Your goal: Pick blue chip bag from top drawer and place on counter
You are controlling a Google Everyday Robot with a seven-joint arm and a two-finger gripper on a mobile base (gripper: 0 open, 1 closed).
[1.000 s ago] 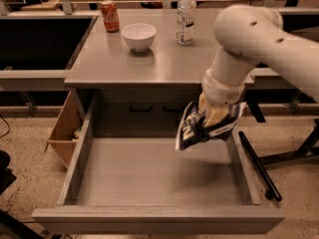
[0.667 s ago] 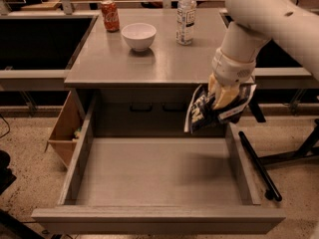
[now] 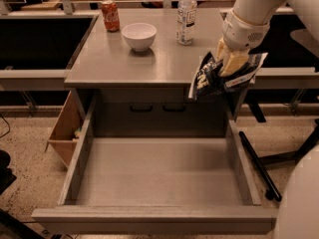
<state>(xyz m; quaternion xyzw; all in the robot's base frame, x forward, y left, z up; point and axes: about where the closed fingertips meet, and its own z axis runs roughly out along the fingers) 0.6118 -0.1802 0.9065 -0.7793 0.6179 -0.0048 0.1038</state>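
Top drawer (image 3: pixel 159 176) is pulled wide open below the counter (image 3: pixel 149 61). The gripper (image 3: pixel 231 63) hangs at the counter's front right corner, fingers pinched tight on the blue chip bag (image 3: pixel 208 78), which dangles just off that edge. A water bottle (image 3: pixel 186 15), white bowl (image 3: pixel 139 35) and orange soda can (image 3: pixel 110 15) sit toward the counter's back.

A lab's mock kitchenette: grey table (image 3: pixel 114 66) at upper centre bearing can (image 3: pixel 110 15), bowl (image 3: pixel 139 36) and bottle (image 3: pixel 186 15); speckled floor (image 3: pixel 30 133); claw (image 3: pixel 230 62) at upper right clutching blue chip bag (image 3: pixel 208 79).
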